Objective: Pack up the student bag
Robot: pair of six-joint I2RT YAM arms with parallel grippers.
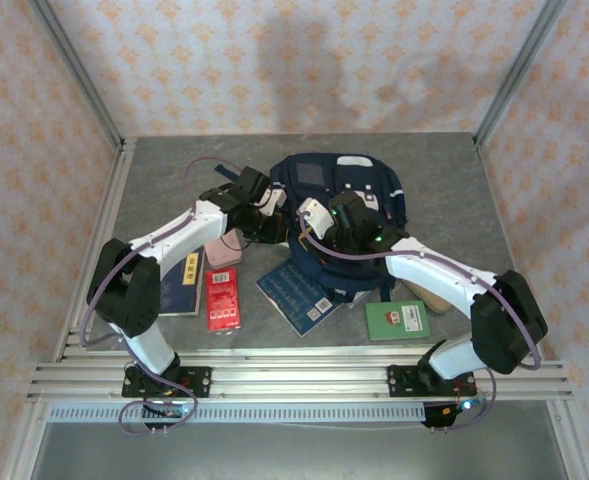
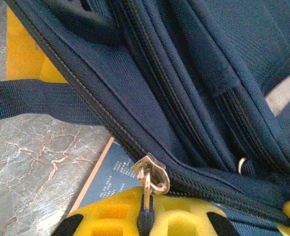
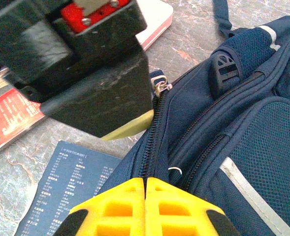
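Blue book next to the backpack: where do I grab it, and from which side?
Pinch the blue book by its free near edge, from the arms' side: it lies flat, its far edge under the student bag, so likely slide it clear first.

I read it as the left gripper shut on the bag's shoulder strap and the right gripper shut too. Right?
Not the strap: the left gripper is shut on the zipper pull of the student bag, as the left wrist view shows. The strap lies free on the table. The right gripper is shut too.
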